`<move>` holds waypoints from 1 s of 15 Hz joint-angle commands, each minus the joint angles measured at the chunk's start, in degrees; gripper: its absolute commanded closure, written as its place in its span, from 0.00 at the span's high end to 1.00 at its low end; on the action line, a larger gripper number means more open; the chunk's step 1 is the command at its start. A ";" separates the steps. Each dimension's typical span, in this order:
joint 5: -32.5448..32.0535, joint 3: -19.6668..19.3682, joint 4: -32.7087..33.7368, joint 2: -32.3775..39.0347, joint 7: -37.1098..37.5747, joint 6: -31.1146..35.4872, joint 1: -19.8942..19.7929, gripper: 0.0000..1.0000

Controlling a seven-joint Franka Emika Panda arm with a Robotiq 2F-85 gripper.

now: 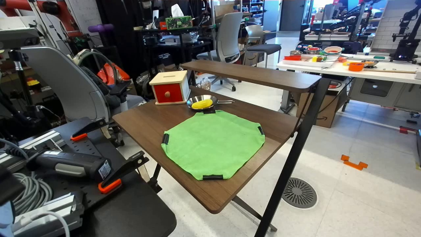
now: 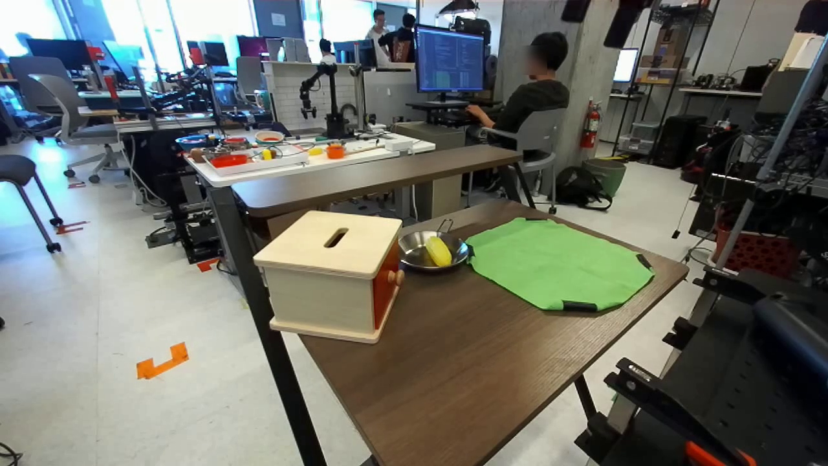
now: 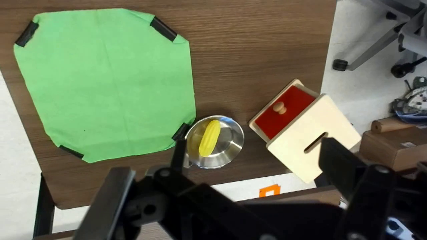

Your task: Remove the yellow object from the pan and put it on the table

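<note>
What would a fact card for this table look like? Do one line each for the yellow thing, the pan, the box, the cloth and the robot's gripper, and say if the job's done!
Yellow thing: in the pan; looks like corn
Pan: round, shiny metal; on the table, between box and cloth
Box: pale wood, red front with a round knob, slot in the top
Cloth: green, spread on the table, black strips at its edge
Gripper: open, holding nothing
Job: not done; yellow thing still in the pan
</note>
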 commanded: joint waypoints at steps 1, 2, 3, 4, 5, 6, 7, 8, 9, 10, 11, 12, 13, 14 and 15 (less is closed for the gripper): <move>1.59 1.24 12.03 13.36 0.51 -0.97 -1.27 1.00; 1.40 1.74 14.23 15.91 1.05 -1.01 -1.50 1.00; 0.74 2.43 16.34 18.85 2.30 -0.11 -1.51 1.00; 0.72 2.94 18.31 21.34 2.76 0.13 -1.55 1.00; 0.61 3.49 20.21 23.65 3.54 0.44 -1.53 1.00; 0.44 3.98 22.08 25.85 4.35 0.61 -1.51 1.00; 0.27 4.45 23.81 28.09 5.25 1.09 -1.42 1.00; -0.11 4.74 25.43 30.06 6.12 1.40 -1.36 1.00; 0.02 5.08 27.06 32.11 6.75 1.50 -1.47 1.00; 0.18 5.43 28.42 33.87 7.17 1.61 -1.56 1.00; 0.16 5.68 29.68 35.61 7.57 1.65 -1.57 1.00; 0.18 5.93 30.79 37.16 7.87 1.63 -1.58 1.00; 0.05 6.07 31.68 38.64 8.34 1.82 -1.47 1.00; -0.04 6.23 32.50 40.04 8.78 2.01 -1.32 1.00; -0.11 6.32 33.31 41.43 9.30 2.42 -1.17 1.00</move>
